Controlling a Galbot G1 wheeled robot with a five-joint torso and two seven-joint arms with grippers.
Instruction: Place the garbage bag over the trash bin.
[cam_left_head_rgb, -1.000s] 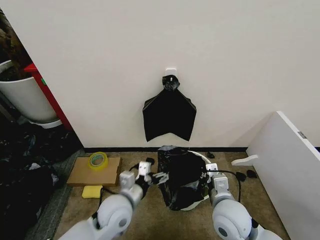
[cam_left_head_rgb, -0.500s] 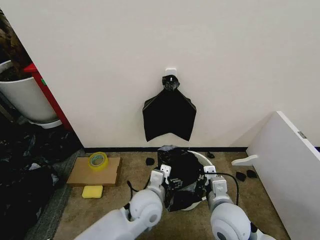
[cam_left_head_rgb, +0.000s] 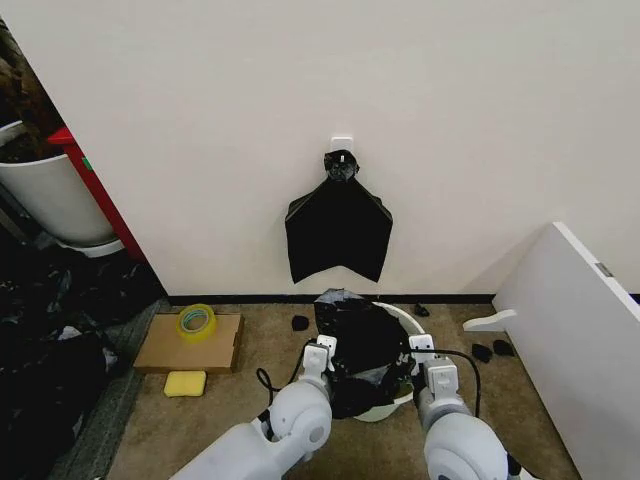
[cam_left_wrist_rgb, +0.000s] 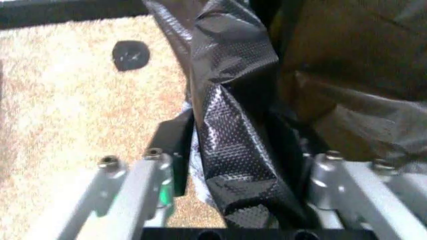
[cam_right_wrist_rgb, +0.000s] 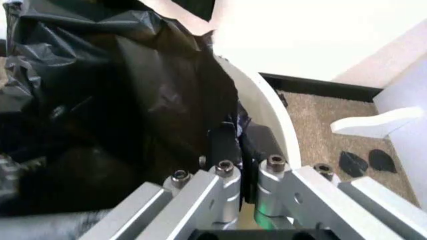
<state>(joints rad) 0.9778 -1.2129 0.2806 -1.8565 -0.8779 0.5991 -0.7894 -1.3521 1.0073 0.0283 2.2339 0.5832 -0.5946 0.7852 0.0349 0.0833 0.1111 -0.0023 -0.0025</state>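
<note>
Wall (cam_left_head_rgb: 450, 110): pale, plain, with a dark baseboard along the carpet (cam_left_head_rgb: 250, 350). White panel (cam_left_head_rgb: 575, 330): leaning at the right edge of the head view, a white bracket (cam_left_head_rgb: 490, 321) beside its lower end. White tub (cam_left_head_rgb: 45, 195) with red frame (cam_left_head_rgb: 95, 190): far left. Flat bunch of bags (cam_left_head_rgb: 338, 232): black, gathered to a point on a wall hook, hanging directly above the bin. Bin (cam_left_head_rgb: 412, 328): round, cream-white, on the carpet near the baseboard, between the two arms; its rim shows bare on the right side. Bag (cam_left_head_rgb: 360, 345): glossy black plastic, crumpled, sitting over the bin's mouth and hiding its left side, one fold rising toward the wall. Cardboard (cam_left_head_rgb: 190, 345): flat on the carpet left of the bin, carrying a yellow tape roll (cam_left_head_rgb: 196, 320), with a yellow sponge (cam_left_head_rgb: 185, 383) at its near edge. Left gripper (cam_left_head_rgb: 322, 352): at the bag's left side, closing around a fold of the plastic (cam_left_wrist_rgb: 227, 130), which runs between its jaws in the left wrist view. Right gripper (cam_left_head_rgb: 424, 352): at the bin's right rim (cam_right_wrist_rgb: 267, 115), jaws closed together over the rim's edge with bag plastic (cam_right_wrist_rgb: 127, 85) pinched against it. Small black scraps (cam_left_head_rgb: 495, 350): scattered on the carpet right of the bin.
</note>
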